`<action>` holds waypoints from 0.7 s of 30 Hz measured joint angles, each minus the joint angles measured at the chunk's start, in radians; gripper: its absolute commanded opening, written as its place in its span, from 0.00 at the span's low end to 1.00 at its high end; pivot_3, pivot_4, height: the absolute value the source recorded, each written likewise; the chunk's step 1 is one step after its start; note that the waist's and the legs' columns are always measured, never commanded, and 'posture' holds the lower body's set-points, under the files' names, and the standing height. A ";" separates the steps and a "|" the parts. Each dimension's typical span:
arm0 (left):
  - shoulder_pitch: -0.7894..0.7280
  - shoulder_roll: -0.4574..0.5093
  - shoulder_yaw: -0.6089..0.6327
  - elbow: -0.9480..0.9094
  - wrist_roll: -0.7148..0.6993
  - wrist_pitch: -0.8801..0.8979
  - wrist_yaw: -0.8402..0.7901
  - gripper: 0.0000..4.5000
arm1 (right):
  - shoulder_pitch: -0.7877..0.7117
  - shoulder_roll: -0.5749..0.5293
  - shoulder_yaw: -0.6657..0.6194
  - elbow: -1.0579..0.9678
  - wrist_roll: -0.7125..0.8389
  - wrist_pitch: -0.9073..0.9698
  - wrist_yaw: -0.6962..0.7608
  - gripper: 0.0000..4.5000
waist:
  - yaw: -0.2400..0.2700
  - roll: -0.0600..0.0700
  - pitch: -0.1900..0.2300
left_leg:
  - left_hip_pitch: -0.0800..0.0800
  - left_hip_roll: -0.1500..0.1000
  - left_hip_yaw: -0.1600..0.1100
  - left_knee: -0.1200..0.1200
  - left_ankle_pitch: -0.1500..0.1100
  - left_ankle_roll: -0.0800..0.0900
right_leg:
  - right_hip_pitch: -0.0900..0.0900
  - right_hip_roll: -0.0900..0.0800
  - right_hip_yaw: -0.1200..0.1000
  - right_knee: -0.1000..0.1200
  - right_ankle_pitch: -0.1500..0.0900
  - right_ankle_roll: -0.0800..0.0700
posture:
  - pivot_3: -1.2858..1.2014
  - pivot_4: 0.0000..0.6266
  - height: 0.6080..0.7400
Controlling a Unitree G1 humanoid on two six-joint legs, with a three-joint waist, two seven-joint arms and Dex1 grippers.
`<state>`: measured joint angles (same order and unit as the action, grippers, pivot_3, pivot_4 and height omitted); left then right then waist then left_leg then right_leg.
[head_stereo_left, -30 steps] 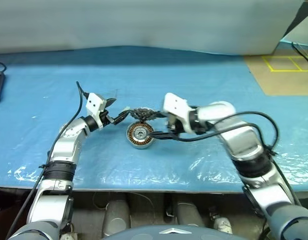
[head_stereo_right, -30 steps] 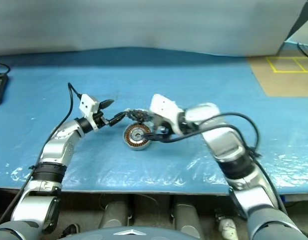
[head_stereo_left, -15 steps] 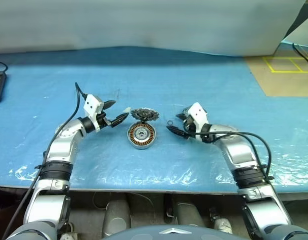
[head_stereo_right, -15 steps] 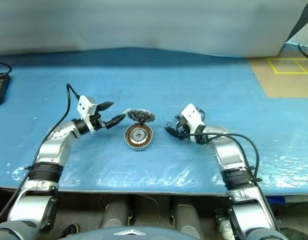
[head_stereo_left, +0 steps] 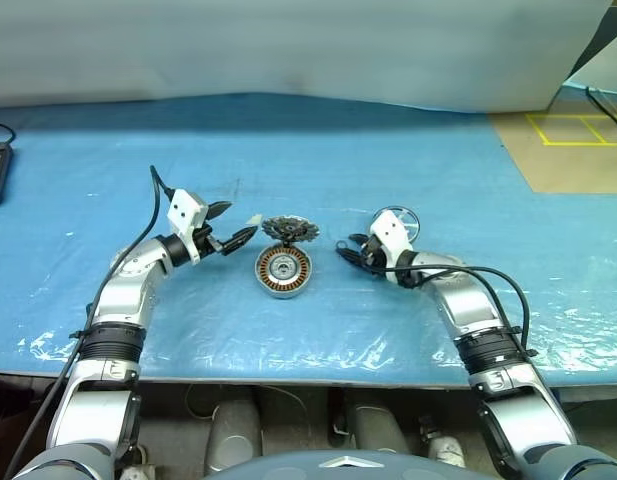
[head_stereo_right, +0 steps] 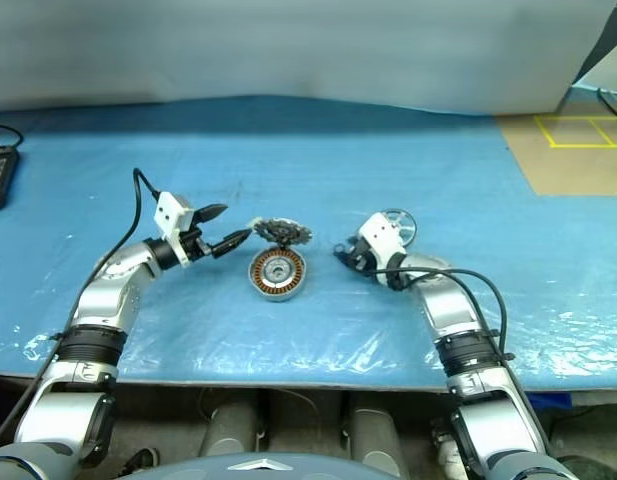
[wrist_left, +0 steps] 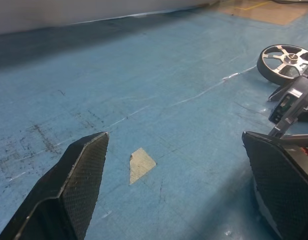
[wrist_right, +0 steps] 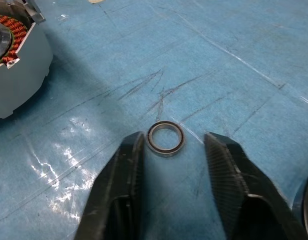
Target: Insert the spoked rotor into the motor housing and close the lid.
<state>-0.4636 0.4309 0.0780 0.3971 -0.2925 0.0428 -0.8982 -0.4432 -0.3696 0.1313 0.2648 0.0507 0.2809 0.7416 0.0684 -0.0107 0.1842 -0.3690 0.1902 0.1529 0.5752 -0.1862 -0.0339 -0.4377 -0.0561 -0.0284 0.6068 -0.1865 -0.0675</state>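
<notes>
Half the motor housing (wrist_right: 14, 65) is cut off in the right wrist view.

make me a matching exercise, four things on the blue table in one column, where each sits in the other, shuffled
Things:
1. spoked rotor
2. motor housing
3. lid
4. small metal ring

Places:
A. just beyond the motor housing
B. between the right hand's fingertips
C. middle of the table, between the two hands
D. behind the right hand

Pairs: 1-D, 2-C, 3-A, 4-B
</notes>
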 measured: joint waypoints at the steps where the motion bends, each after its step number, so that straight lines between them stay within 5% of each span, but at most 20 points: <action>1: 0.000 0.000 0.000 0.000 0.000 0.000 0.001 1.00 | 0.000 0.000 0.000 0.001 0.000 0.000 0.000 0.38 | 0.000 0.000 0.000 | 0.000 0.000 0.000 0.000 0.000 0.000 | 0.000 0.000 0.000 0.000 0.000 0.000 | 0.52 0.24 1.00; 7: 0.000 0.000 0.000 0.000 0.002 -0.001 0.008 1.00 | 0.000 0.000 0.000 0.002 0.001 0.004 -0.002 0.15 | 0.000 0.000 0.000 | 0.000 0.000 0.000 0.000 0.000 0.000 | 0.000 0.000 0.000 0.000 0.000 0.000 | 0.52 0.24 1.00; 14: 0.000 0.000 0.000 0.001 0.006 -0.002 0.008 1.00 | 0.033 -0.024 -0.004 -0.065 0.032 0.052 0.016 0.15 | 0.001 0.000 0.000 | 0.000 0.000 0.000 0.000 0.000 0.000 | 0.000 0.000 0.000 -0.001 0.000 0.000 | 0.52 0.24 1.00; 21: -0.001 -0.001 -0.001 0.004 0.007 -0.003 0.007 1.00 | 0.079 -0.171 -0.003 -0.359 0.165 0.236 0.185 0.15 | 0.002 0.000 0.000 | 0.000 0.000 0.000 -0.001 -0.002 0.003 | 0.000 0.000 0.000 -0.001 -0.001 0.002 | 0.52 0.24 1.00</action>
<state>-0.4644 0.4302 0.0767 0.4007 -0.2857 0.0402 -0.8913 -0.3647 -0.5409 0.1281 -0.0942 0.2152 0.5167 0.9267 0.0703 -0.0107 0.1842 -0.3687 0.1903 0.1527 0.5745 -0.1882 -0.0306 -0.4375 -0.0559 -0.0284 0.6059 -0.1874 -0.0658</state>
